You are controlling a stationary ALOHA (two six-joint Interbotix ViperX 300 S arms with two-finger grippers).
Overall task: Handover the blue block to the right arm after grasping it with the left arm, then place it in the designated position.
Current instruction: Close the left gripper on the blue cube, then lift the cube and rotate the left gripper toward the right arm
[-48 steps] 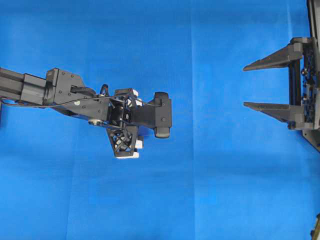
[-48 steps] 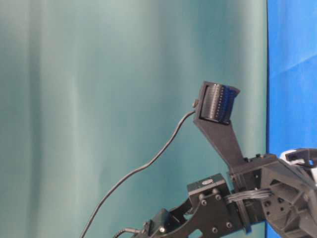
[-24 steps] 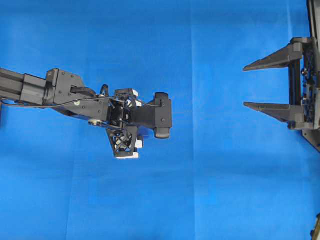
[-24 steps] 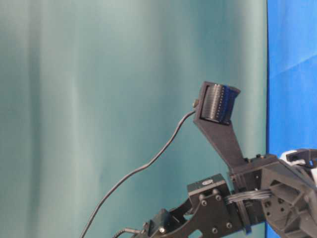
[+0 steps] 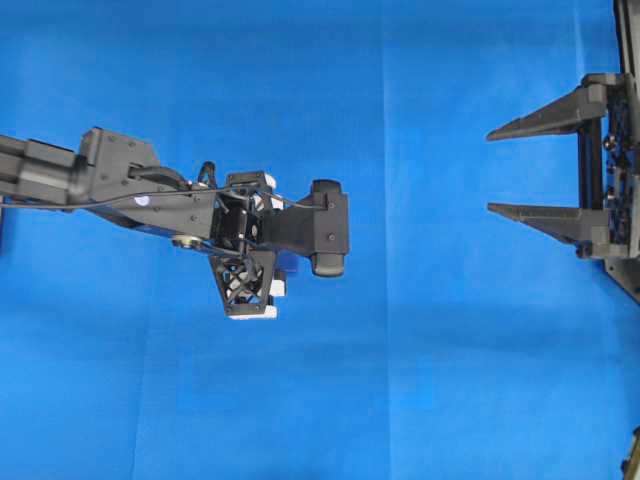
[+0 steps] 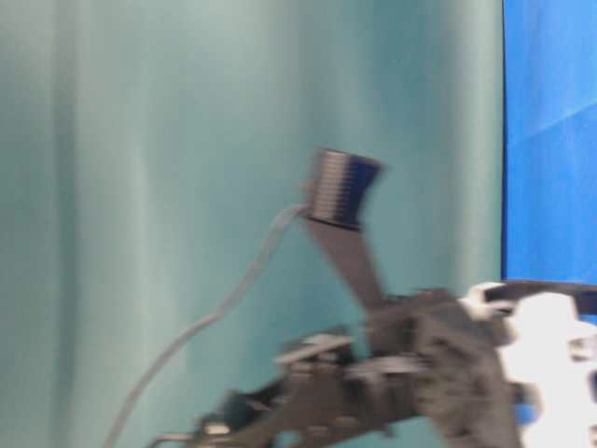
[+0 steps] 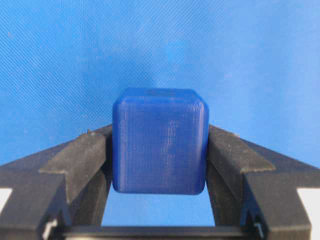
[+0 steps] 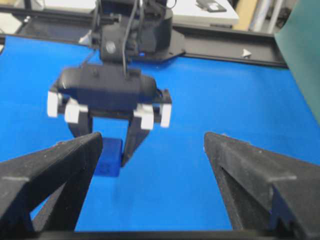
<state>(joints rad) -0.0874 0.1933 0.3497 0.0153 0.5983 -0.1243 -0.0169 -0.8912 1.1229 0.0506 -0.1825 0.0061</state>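
Note:
The blue block (image 7: 160, 141) is a small navy cube pinched between the two black fingers of my left gripper (image 7: 160, 134), which is shut on its sides. In the right wrist view the same block (image 8: 110, 157) hangs at the tips of the left gripper (image 8: 107, 149), low over the blue cloth. From overhead the left gripper (image 5: 258, 240) points down at mid-left and partly hides the block. My right gripper (image 5: 490, 172) stands open at the right edge, well apart from the block, with nothing between its fingers (image 8: 55, 165).
Bright blue cloth (image 5: 420, 380) covers the table. A teal backdrop (image 6: 140, 187) fills the table-level view. Beyond the cloth, a black rail (image 8: 225, 45) runs along the far edge behind the left arm's base.
The left arm has started moving with the block in its grip. Its wrist camera shifts and blurs in the table-level view, and from overhead it edges right. The right gripper has stayed still.

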